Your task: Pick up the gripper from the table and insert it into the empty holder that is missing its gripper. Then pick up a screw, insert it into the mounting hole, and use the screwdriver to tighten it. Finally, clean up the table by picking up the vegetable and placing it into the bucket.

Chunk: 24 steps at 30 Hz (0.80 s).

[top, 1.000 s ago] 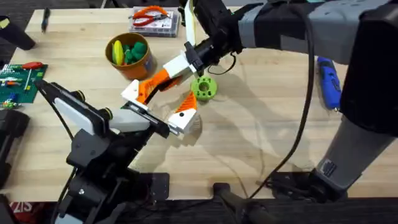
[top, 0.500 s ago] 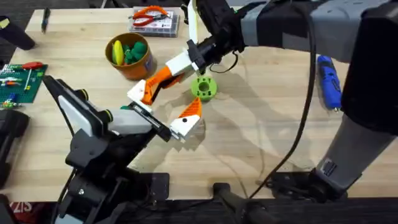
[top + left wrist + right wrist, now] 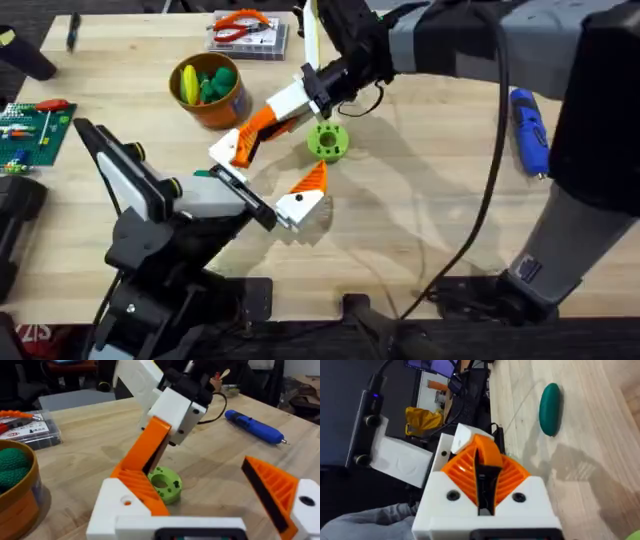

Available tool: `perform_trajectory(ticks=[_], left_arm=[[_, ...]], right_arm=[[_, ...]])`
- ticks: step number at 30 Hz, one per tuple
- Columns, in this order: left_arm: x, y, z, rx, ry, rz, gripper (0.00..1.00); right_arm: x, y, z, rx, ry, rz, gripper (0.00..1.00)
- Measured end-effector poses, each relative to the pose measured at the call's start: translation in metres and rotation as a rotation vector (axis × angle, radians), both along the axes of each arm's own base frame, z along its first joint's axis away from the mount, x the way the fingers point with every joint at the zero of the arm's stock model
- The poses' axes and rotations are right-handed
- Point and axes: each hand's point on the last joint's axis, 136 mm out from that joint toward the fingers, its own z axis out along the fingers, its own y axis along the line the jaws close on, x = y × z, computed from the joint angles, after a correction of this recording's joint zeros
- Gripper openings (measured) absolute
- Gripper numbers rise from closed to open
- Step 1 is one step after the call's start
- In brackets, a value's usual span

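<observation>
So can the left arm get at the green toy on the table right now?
Probably yes. The left gripper is open with the green toy just beyond its fingers, but the right gripper, shut, slants down right beside the toy and may crowd it.

The counter is light wood with plank grain. The vegetable is dark green. The bucket is orange-brown with a yellow rim, holding green and yellow pieces. The screwdriver is blue with a metal tip. The 2 hands, left hand and right hand, are white with orange ribbed pads.
</observation>
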Motion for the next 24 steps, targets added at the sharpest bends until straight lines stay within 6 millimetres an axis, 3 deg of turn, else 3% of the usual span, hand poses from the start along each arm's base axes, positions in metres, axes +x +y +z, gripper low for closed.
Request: perform_trajectory(ticks=[5, 11, 18, 24], left_arm=[[0.0, 0.0, 0.0, 0.001, -0.001, -0.001, 0.984], [-0.003, -0.004, 0.001, 0.0, -0.004, -0.03, 0.984], [-0.025, -0.025, 0.002, -0.007, -0.006, -0.197, 0.984], [-0.03, -0.028, 0.002, -0.01, -0.004, -0.227, 0.984]], right_arm=[[0.0, 0.0, 0.0, -0.002, -0.001, -0.001, 0.167], [0.001, -0.001, 0.001, 0.006, -0.003, 0.0, 0.301], [-0.012, 0.0, 0.016, 0.085, 0.045, 0.061, 0.52], [-0.004, -0.01, 0.02, 0.099, 0.075, 0.041, 0.756]])
